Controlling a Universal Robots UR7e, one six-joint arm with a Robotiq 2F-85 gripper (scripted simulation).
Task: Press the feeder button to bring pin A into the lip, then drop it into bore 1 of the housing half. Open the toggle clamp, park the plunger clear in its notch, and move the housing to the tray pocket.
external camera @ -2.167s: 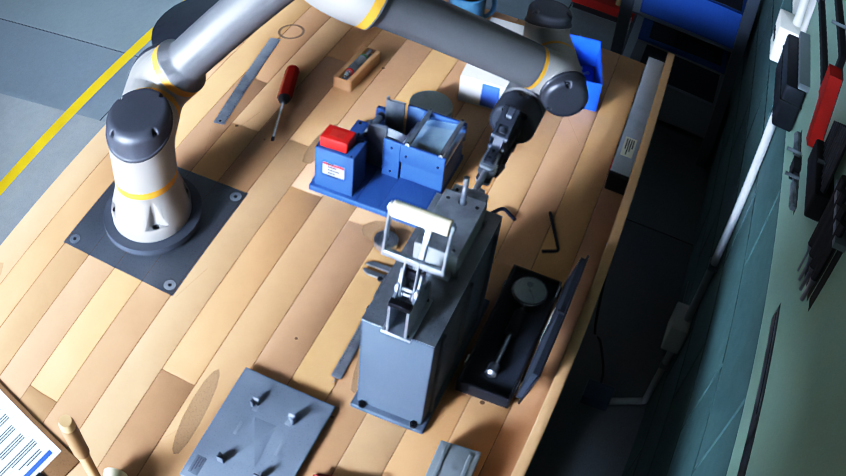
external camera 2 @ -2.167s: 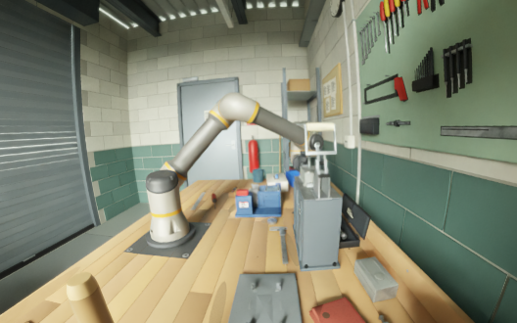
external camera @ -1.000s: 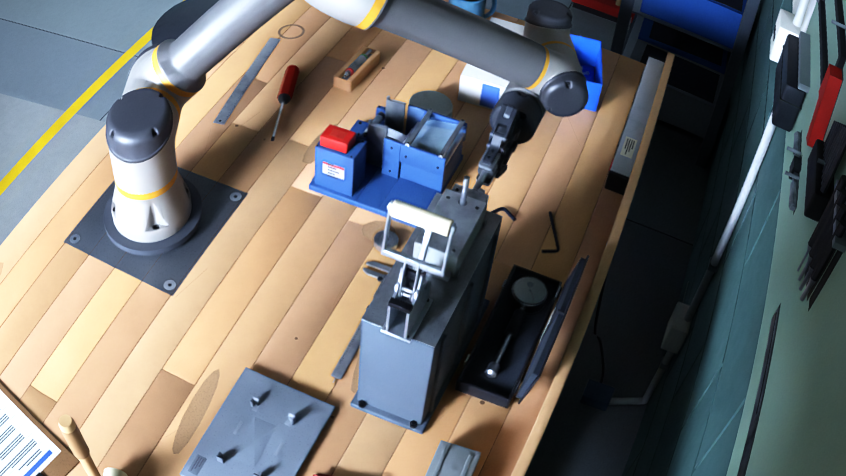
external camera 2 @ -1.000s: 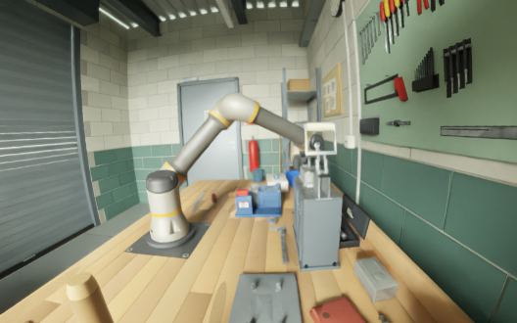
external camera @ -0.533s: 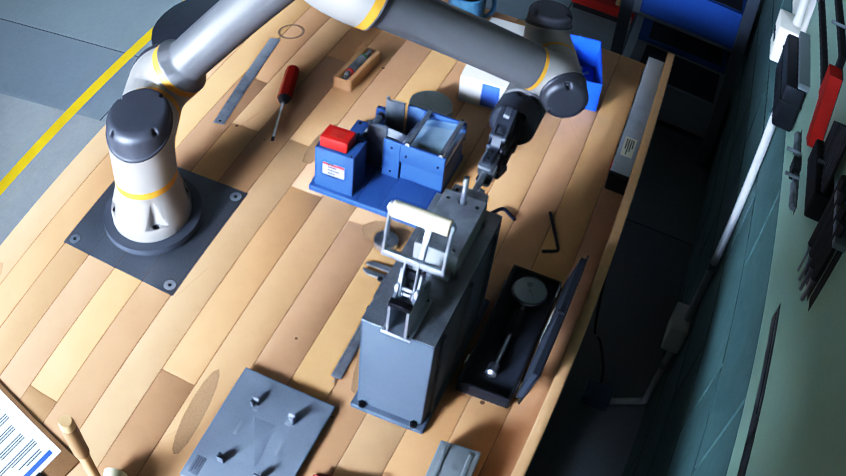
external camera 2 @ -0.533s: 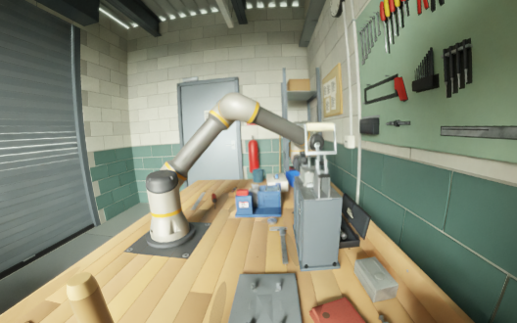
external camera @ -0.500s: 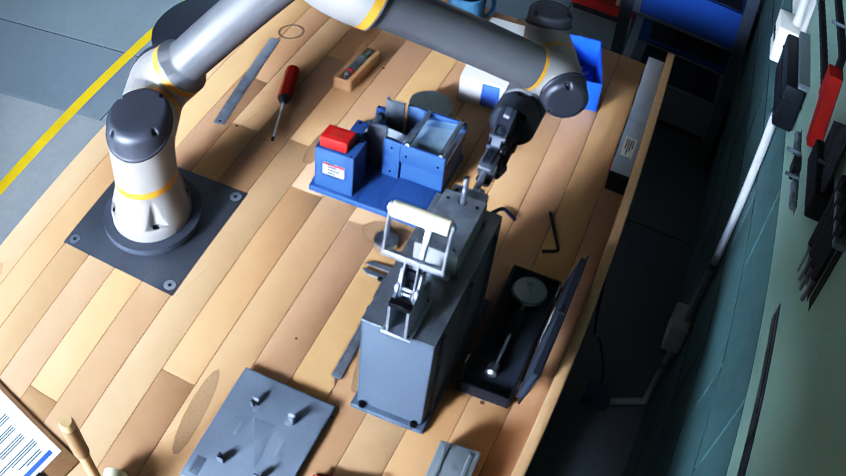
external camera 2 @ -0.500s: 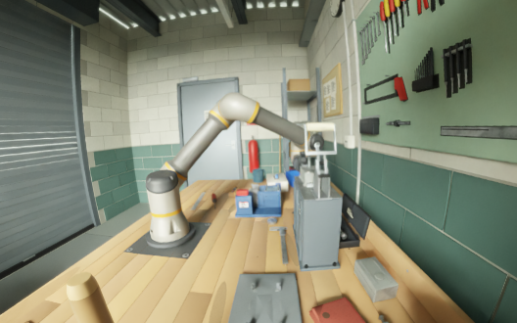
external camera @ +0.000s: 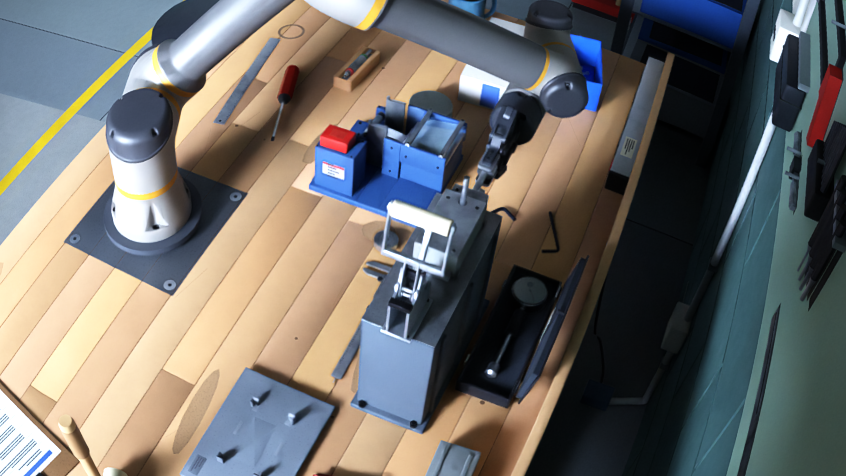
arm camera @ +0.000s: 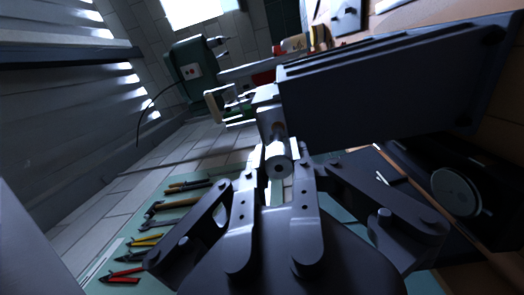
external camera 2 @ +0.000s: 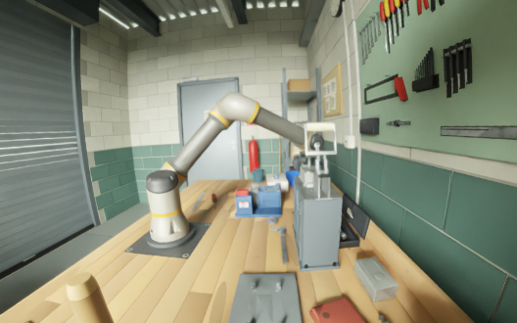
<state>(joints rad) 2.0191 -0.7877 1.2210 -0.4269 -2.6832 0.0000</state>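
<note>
My gripper (arm camera: 277,165) is at the back of the grey fixture block (external camera: 429,308), and its two fingers are closed on the white knob of the plunger (arm camera: 278,163) that sticks out of the fixture's rear face. In the side camera the gripper (external camera: 484,174) sits just behind the housing half (external camera: 462,210) on top of the block, beside a pin (external camera: 464,190) standing upright in the housing. The toggle clamp (external camera: 417,234) has its white handle raised above the block. The blue feeder (external camera: 390,155) with its red button (external camera: 338,138) stands behind the fixture. The grey tray (external camera: 260,429) lies at the bench's near edge.
The fixture block's dark rear face (arm camera: 384,77) is right beside my fingers. An open case with a dial gauge (external camera: 520,331) lies right of the block, with a hex key (external camera: 551,232) behind it. A screwdriver (external camera: 283,97) and a steel ruler (external camera: 247,80) lie far left.
</note>
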